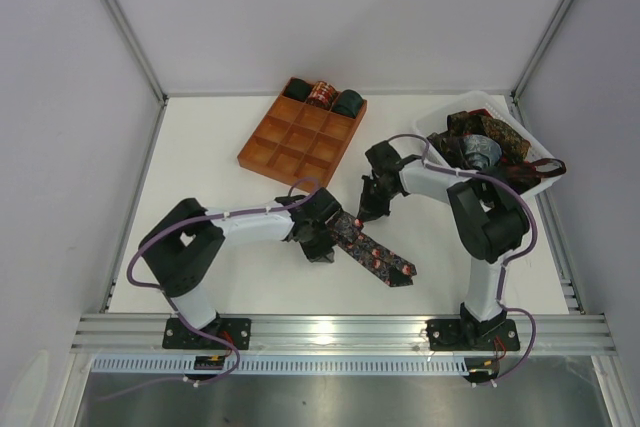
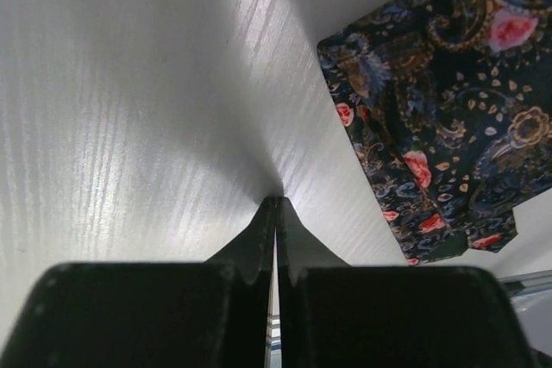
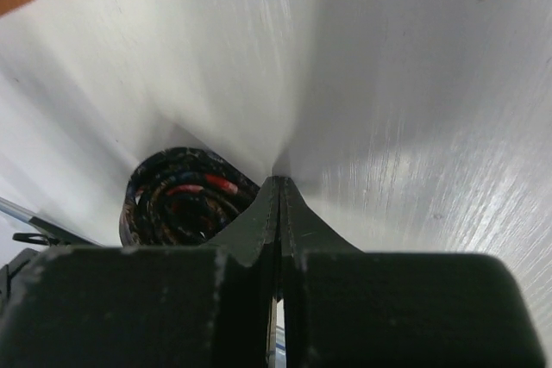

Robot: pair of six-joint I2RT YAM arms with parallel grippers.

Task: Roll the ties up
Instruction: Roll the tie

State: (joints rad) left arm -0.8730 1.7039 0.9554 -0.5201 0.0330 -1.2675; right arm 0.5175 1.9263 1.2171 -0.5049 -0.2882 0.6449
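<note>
1. Floral tie (image 1: 378, 255) lies on the white table (image 1: 220, 167), near-centre, between the two arms. It runs diagonally from far-left to near-right.
2. Its flat part is dark with pink and red flowers and paisley. In the left wrist view it (image 2: 440, 109) lies spread on the table to the right of the fingers, apart from them.
3. Its far-left end is wound up. The right wrist view shows the coiled end (image 3: 185, 196) on the table just left of the fingers; I can't tell whether they touch.
4. Left gripper (image 1: 325, 252): fingers (image 2: 297, 252) pressed together with nothing between them, tips down at bare table, left of the tie.
5. Right gripper (image 1: 363, 215): fingers (image 3: 302, 230) also pressed together and pinching nothing, tips at the table by the tie's far end.
6. Orange-brown gridded tray (image 1: 283, 137) sits far-centre. Its far row holds three rolled ties: a dark green roll (image 1: 297, 90), a reddish-brown roll (image 1: 322, 95) and a second dark green roll (image 1: 348, 103).
7. White plastic bin (image 1: 432, 123) sits far-right, with unrolled ties (image 1: 500, 137) heaped inside, some draped over the right rim.
</note>
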